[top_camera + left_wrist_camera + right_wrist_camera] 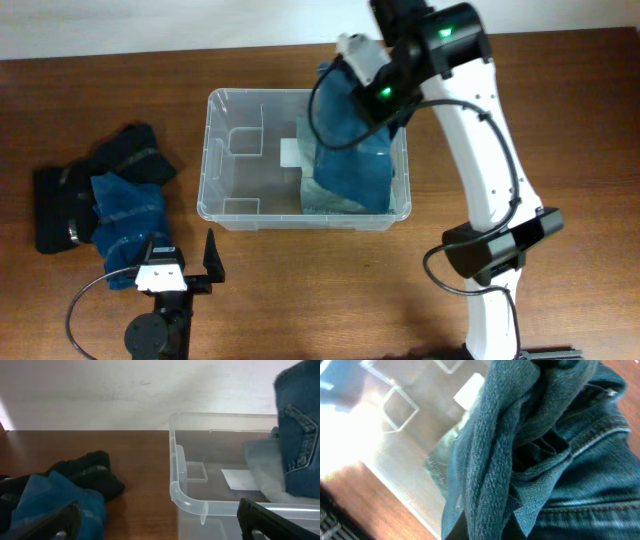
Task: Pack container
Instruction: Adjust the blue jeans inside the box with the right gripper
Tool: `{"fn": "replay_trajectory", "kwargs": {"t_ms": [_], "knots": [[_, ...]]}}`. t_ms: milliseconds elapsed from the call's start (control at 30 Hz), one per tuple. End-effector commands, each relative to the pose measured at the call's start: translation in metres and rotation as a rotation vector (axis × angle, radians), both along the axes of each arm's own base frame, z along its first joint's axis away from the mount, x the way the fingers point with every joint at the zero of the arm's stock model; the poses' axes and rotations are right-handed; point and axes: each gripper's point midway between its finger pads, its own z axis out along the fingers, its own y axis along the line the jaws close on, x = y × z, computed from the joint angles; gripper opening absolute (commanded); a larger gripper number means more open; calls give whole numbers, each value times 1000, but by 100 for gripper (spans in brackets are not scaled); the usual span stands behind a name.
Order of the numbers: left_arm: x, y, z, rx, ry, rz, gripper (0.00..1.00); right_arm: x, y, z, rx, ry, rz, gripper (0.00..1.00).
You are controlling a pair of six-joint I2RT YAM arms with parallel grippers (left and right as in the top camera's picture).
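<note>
The clear plastic container stands mid-table, with a white label on its base. My right gripper is shut on blue jeans, which hang into the container's right half; in the right wrist view its fingertips show at the bottom edge. A pale folded cloth lies under the jeans. My left gripper is open and empty near the front edge, left of the container. In the left wrist view its fingers frame the container's near corner and a blue garment.
A pile of clothes lies at the left of the table: a black garment, a blue garment and another dark piece. The right arm's base stands right of the container.
</note>
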Motion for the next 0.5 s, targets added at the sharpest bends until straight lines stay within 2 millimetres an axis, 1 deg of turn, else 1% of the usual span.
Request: {"fn": "replay_trajectory", "kwargs": {"t_ms": [0, 100, 233, 367, 467], "knots": [[0, -1, -1, 19, -1, -5, 100, -29, 29, 41, 71, -99, 157, 4], [0, -1, -1, 19, -1, -5, 99, -38, 33, 51, 82, -124, 178, 4], [0, -1, -1, 19, -1, -5, 99, -54, 37, 75, 143, -161, 217, 4], [0, -1, -1, 19, -1, -5, 99, -67, 34, 96, 179, -204, 227, 4], [0, -1, -1, 19, -1, -5, 100, -69, 33, 100, 180, -213, 229, 4]]}}
